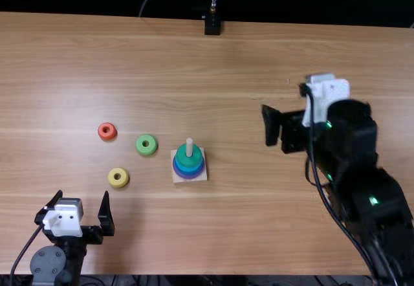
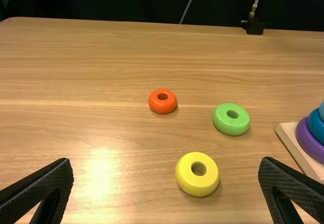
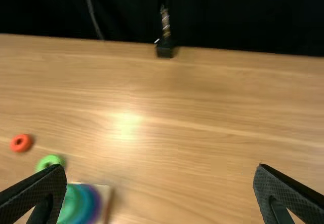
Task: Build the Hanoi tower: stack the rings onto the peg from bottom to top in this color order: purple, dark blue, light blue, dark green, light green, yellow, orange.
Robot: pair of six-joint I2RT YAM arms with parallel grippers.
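Note:
My left gripper (image 1: 80,203) stands open at the table's near left, below the yellow ring (image 1: 118,177). The right gripper (image 1: 274,125) is open, right of the peg (image 1: 189,147). On the peg's square base (image 1: 200,176) are stacked a purple ring, blue rings and a green ring (image 1: 188,158) on top. The light green ring (image 1: 146,145) and orange ring (image 1: 107,131) lie flat, left of the peg. In the left wrist view, the yellow ring (image 2: 197,174) lies beyond the open left gripper (image 2: 166,169). In the right wrist view, nothing is between the right gripper's (image 3: 160,170) fingers.
A black stand (image 1: 212,24) with a thin cable sits at the table's far edge (image 1: 97,15). The right arm (image 1: 362,163) extends over the table's right side.

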